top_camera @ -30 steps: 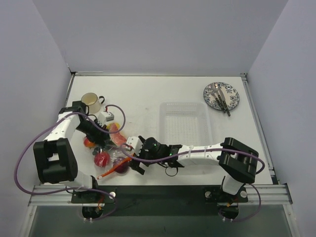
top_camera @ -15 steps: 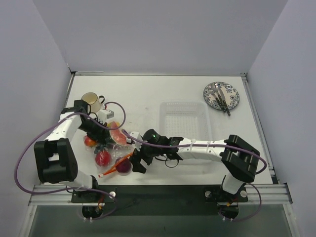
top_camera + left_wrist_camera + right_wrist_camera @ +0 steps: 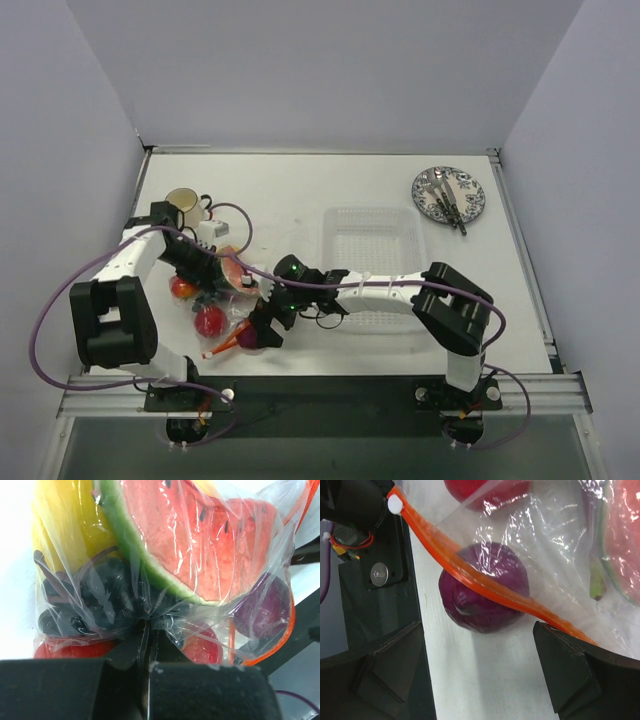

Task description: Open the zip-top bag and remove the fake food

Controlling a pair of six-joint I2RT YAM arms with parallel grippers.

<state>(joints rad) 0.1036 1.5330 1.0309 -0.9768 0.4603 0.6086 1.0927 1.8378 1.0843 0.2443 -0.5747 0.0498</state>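
Note:
The zip-top bag [image 3: 228,300] lies at the front left of the table, with fake food inside. In the left wrist view a watermelon slice [image 3: 200,545], a yellow piece [image 3: 65,520], dark grapes [image 3: 100,600] and a purple ball [image 3: 262,605] press against the clear plastic. My left gripper [image 3: 147,625] is shut on a pinched fold of the bag's upper side. My right gripper [image 3: 477,665] stands open just in front of the purple ball [image 3: 485,595], its fingers apart on either side and touching nothing. The orange zip strip [image 3: 470,575] runs diagonally over that ball.
A rigid clear tray [image 3: 375,260] sits right of the bag under the right arm. A mug [image 3: 183,205] stands behind the left gripper. A patterned plate with cutlery [image 3: 448,193] is at the back right. The left arm's base [image 3: 370,570] is close by.
My right gripper has slid left and toward the near edge, up to the bag's zip end and the purple ball. The left gripper keeps its hold with little movement.

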